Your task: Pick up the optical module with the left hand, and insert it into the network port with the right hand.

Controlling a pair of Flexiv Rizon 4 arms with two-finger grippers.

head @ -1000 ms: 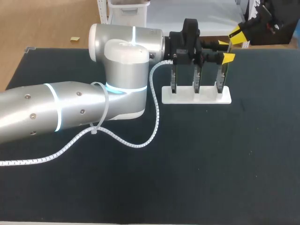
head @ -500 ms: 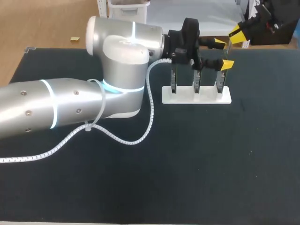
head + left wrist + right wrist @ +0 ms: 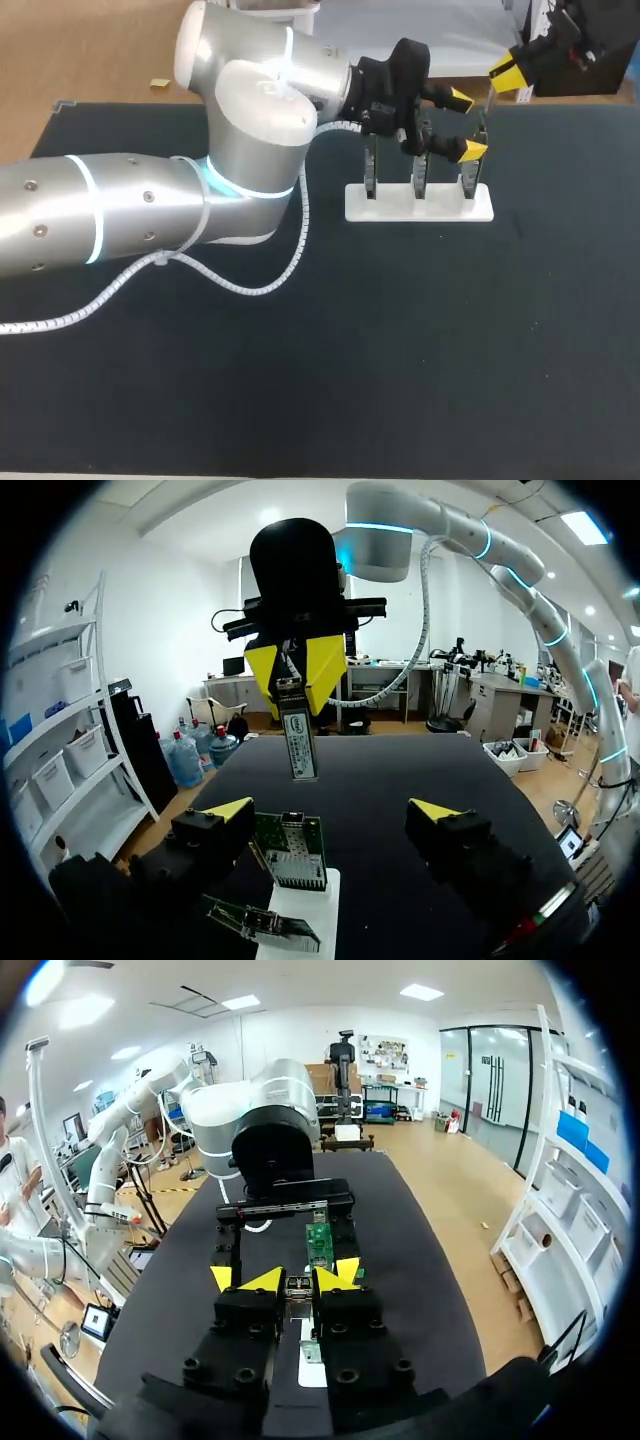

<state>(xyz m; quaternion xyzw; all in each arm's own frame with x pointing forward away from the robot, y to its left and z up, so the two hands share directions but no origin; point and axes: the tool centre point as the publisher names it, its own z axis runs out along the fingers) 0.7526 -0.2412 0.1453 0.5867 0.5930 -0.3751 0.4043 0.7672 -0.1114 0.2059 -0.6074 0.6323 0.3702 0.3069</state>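
Right hand [image 3: 297,680] is clamped on the module [image 3: 299,742] up past the far right of the white stand [image 3: 318,905], left hand [image 3: 332,812] hovers wide open and empty over the boards [image 3: 290,852], so a crooked push could jam the module or clip it.

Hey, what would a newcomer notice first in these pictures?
The big silver left arm stretches across the dark table, with the left end effector open at the white stand of circuit boards. Just beyond, the right end effector hangs shut on the optical module.
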